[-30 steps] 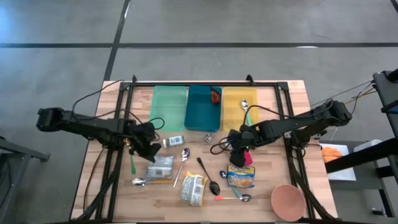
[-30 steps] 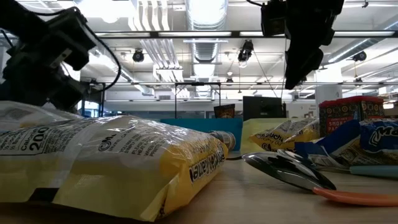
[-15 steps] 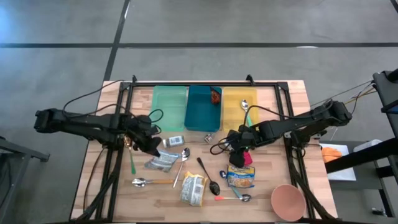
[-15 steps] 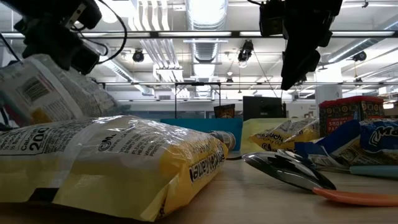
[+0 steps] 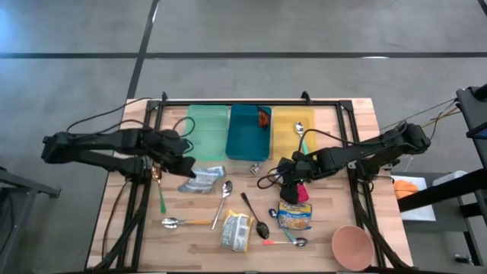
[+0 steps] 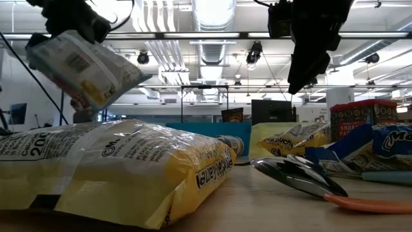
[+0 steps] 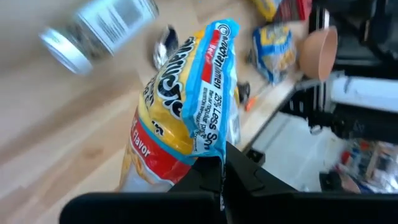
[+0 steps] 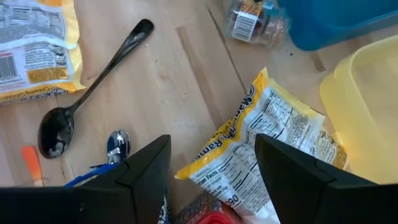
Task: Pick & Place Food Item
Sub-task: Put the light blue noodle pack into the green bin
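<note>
A yellow, red and blue noodle packet (image 7: pixel 186 106) hangs in the air with my left gripper (image 5: pixel 183 169) shut on it, over the left middle of the table. The low view shows the packet (image 6: pixel 84 67) slanting below that gripper (image 6: pixel 80 29). My right gripper (image 5: pixel 293 181) stands open above another noodle packet (image 8: pixel 273 143), which lies flat on the wood right of centre; its fingers (image 8: pixel 140 171) touch nothing. At the far edge sit a green tray (image 5: pixel 207 131), a blue tray (image 5: pixel 249 131) and a yellow tray (image 5: pixel 293 129). My left gripper pinches the packet by one end, at its sealed edge (image 7: pixel 214 160), between the two shut fingers. The fingers slant down from the table's left side. The packet reaches out and down from them, tilted and lifted clear of the table.
A small jar (image 5: pixel 216 172) lies beside the lifted packet. Spoons (image 5: pixel 225 189), a yellow packet (image 5: pixel 237 230), a blue packet (image 5: pixel 294 216), a green stick (image 5: pixel 161 199) and a pink bowl (image 5: pixel 352 246) are spread over the near half. A red snack bag (image 5: pixel 263 116) sits in the blue tray.
My left gripper, shut on the packet's end, has risen and drawn toward the far edge. The packet, which lay flat on the wood, has come up end first and now hangs clear of the table.
</note>
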Controlling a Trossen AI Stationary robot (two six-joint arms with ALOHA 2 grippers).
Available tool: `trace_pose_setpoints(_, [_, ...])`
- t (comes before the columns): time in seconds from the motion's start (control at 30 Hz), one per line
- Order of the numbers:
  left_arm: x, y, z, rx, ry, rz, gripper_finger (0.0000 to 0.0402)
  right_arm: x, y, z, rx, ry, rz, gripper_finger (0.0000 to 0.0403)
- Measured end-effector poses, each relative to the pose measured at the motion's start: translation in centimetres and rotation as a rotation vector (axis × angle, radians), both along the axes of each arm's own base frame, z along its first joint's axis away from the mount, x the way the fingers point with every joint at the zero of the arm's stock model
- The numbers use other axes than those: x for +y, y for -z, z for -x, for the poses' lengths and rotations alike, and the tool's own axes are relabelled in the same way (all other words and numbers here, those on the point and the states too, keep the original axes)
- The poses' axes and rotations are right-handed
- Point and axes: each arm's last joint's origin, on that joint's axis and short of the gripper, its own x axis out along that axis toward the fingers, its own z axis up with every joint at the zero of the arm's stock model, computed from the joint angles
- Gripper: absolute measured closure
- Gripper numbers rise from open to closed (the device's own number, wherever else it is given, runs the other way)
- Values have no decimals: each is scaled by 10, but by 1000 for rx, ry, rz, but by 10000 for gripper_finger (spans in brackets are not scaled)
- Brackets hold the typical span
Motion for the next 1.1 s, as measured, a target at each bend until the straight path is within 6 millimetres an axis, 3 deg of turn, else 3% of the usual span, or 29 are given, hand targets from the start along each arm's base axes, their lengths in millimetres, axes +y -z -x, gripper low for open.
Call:
trace_pose_setpoints(0.2, [19, -19, 2, -40, -92, -88, 401, -1, 2, 1, 1, 11, 23, 172])
trace_pose_setpoints(0.5, [59, -23, 11, -63, -245, -199, 401, -1, 3, 1, 0, 12, 23, 172])
trace_pose_setpoints(0.7, [90, -22, 15, -98, -304, -238, 401, -1, 3, 0, -6, 12, 22, 172])
trace_pose_setpoints(1.1, [149, -2, -3, -176, -258, -306, 401, -2, 2, -1, -27, 69, 46, 172])
